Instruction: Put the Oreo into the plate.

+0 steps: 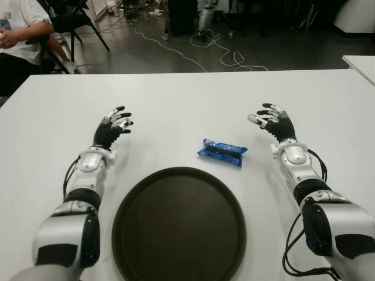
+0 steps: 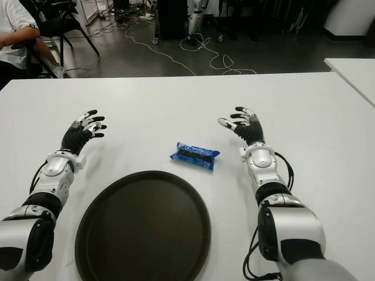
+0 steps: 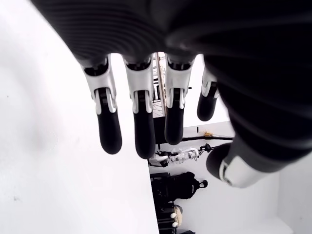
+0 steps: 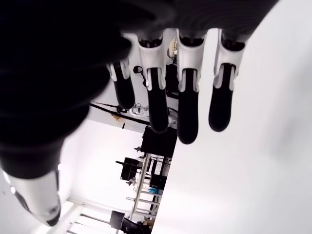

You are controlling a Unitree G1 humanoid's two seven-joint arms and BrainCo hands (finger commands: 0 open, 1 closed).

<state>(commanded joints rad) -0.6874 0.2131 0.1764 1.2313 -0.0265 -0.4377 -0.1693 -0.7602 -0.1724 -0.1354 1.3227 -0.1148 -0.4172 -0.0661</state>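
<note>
Still Oreo (image 1: 222, 152) beyond plate (image 1: 179, 225), label unreadable.

From the head we look forward and down through two eyes set slightly apart; both take in the same white bench (image 1: 187, 99), its dark plate (image 1: 179, 225), and the floor beyond its far edge. Each wrist camera sits very close behind its own robot hand, the left robot hand (image 3: 146, 117) and the right robot hand (image 4: 180, 107), looking along the fingers, sharing with the head views bench surface and some of the room beyond.
</note>
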